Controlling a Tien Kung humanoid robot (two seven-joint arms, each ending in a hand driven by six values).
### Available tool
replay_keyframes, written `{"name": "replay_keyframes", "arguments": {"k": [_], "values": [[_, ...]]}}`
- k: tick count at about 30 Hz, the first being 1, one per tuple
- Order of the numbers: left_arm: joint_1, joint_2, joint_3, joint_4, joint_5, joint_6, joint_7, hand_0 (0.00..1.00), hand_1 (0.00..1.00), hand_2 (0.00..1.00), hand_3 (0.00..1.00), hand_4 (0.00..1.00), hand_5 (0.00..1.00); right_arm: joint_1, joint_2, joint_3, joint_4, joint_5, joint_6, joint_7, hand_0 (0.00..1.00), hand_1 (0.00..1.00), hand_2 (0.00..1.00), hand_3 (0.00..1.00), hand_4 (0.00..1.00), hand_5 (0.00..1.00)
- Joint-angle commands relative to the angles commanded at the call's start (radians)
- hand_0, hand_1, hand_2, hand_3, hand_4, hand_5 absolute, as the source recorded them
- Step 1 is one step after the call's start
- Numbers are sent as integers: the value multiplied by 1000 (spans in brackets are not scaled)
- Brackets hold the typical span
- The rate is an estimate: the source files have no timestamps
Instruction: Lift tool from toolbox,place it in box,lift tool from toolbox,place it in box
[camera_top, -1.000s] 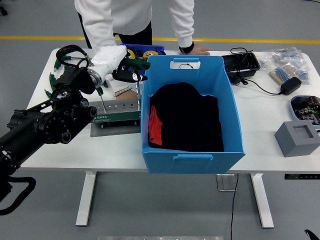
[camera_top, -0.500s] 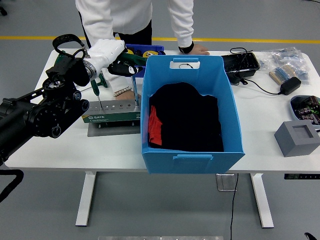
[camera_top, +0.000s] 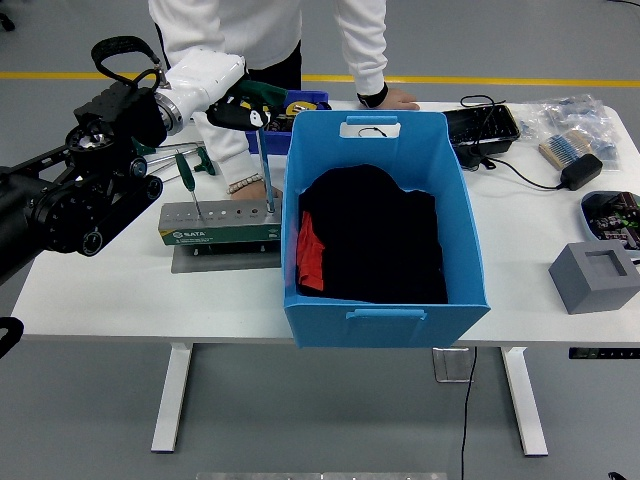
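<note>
A: From the head view, what is the left robot hand (camera_top: 228, 92) doing?

B: It is clenched around the green-and-black handle of a screwdriver (camera_top: 262, 140), whose shaft hangs down with the tip at the grey toolbox rack (camera_top: 222, 222), near its right end.

A: And the other tool?

B: A second green-handled screwdriver (camera_top: 187, 177) stands tilted in the rack's left part.

A: Where is the box?

B: The blue box (camera_top: 385, 300) sits just right of the rack on the white surface (camera_top: 120, 290), with dark cloth and something red inside.

A: Anyone else there?

B: A person in white sleeves stands at the far side, one hand (camera_top: 252, 186) just behind the rack, the other hand (camera_top: 395, 98) flat on the surface beyond the box. The right robot hand is out of sight.
</note>
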Motion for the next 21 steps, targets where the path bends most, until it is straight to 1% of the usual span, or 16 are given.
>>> {"name": "replay_keyframes", "arguments": {"k": [10, 18, 21], "values": [[-22, 21, -6, -67, 21, -13, 14, 99, 2, 20, 47, 690, 559, -3, 0, 1, 0, -2, 0, -1, 651, 634, 691, 549, 780, 672], [-63, 54, -30, -122, 35, -24, 26, 102, 2, 20, 47, 680, 552, 1, -1, -6, -2, 9, 1, 1, 651, 634, 691, 549, 780, 672], [-72, 64, -49, -158, 36, -25, 30, 102, 2, 21, 48, 676, 549, 3, -2, -8, -2, 12, 1, 2, 652, 633, 691, 550, 781, 672]]}}
